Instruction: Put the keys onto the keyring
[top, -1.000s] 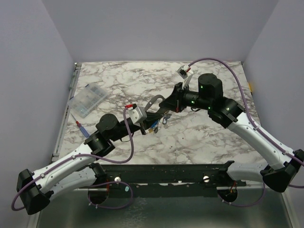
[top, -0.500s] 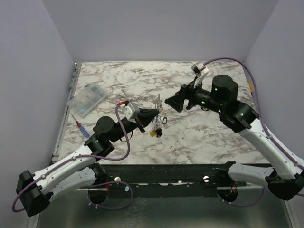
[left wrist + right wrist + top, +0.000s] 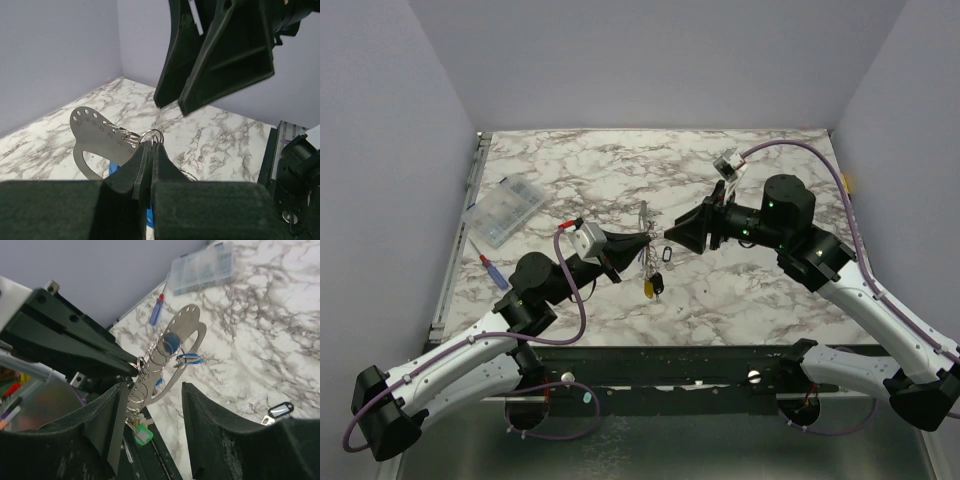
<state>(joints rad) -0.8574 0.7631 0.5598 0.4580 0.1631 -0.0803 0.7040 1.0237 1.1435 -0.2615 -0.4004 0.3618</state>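
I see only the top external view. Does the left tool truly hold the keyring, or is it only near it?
Observer: In the left wrist view, the left tool is shut on a silvery keyring, pinching its lower edge.
Operator: Is the right tool open or shut?
Observer: In the right wrist view, the right tool is open, with a perforated metal plate beyond its fingertips.
Operator: Is there any key I cannot see?
Observer: Yes, a green key head at the near end of the rings.

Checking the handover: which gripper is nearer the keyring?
Left. The left gripper is shut on the keyring, pinching it at its tip. The right gripper is open just across from it, not touching.
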